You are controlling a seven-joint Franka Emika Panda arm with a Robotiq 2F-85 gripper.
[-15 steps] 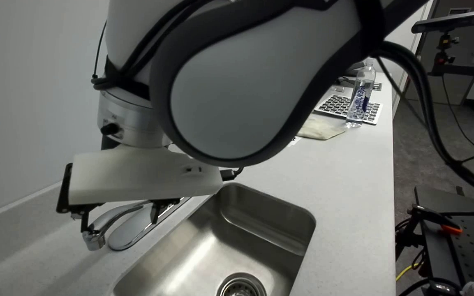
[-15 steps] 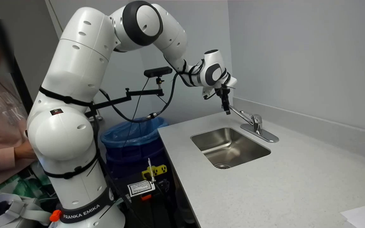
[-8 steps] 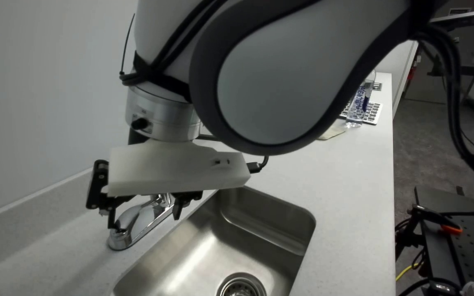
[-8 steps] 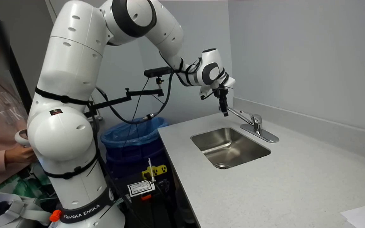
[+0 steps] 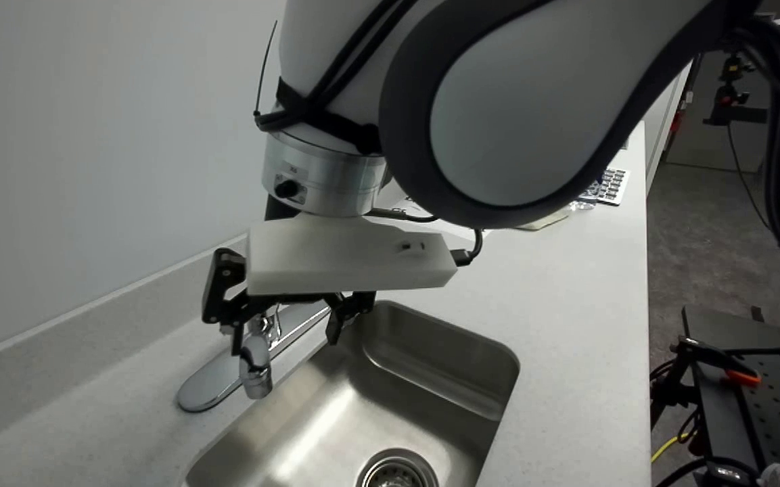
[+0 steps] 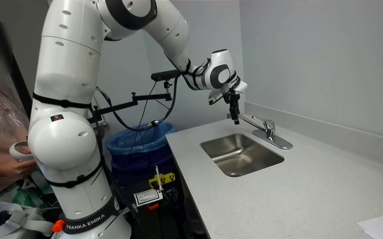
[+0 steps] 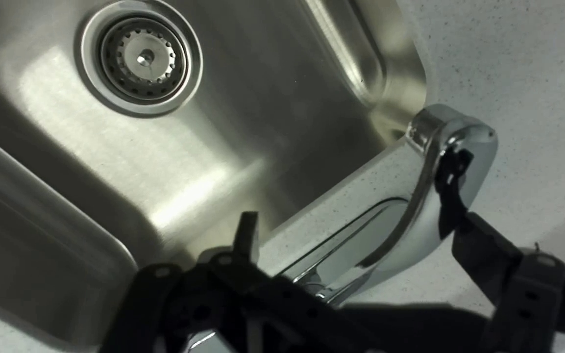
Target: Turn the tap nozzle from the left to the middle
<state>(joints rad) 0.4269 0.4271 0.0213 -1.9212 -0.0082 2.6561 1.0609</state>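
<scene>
The tap nozzle is a chrome spout, seen in both exterior views [image 5: 256, 373] [image 6: 251, 123] and the wrist view [image 7: 409, 235]. Its outlet end hangs near the sink's edge, over the counter strip by the elongated metal base [image 5: 205, 388]. My gripper [image 5: 285, 338] is open over the faucet, its fingers wide apart. It also shows in the wrist view [image 7: 356, 218]. One finger [image 5: 237, 339] lies against or very close to the nozzle's outer side near the outlet. The other finger [image 7: 247, 235] is over the sink side, apart from the nozzle. The gripper hides part of the faucet body.
The steel sink [image 5: 322, 396] with its drain [image 7: 145, 56] lies beside the faucet. The lever handle [image 6: 258, 118] tops the faucet. A backsplash [image 5: 92, 335] and wall run behind it. A cloth [image 5: 545, 220] and keyboard [image 5: 614, 184] lie farther along the counter.
My gripper has moved right in the exterior view close to the faucet. The nozzle has swung with it, from over the counter beyond the base toward the sink.
</scene>
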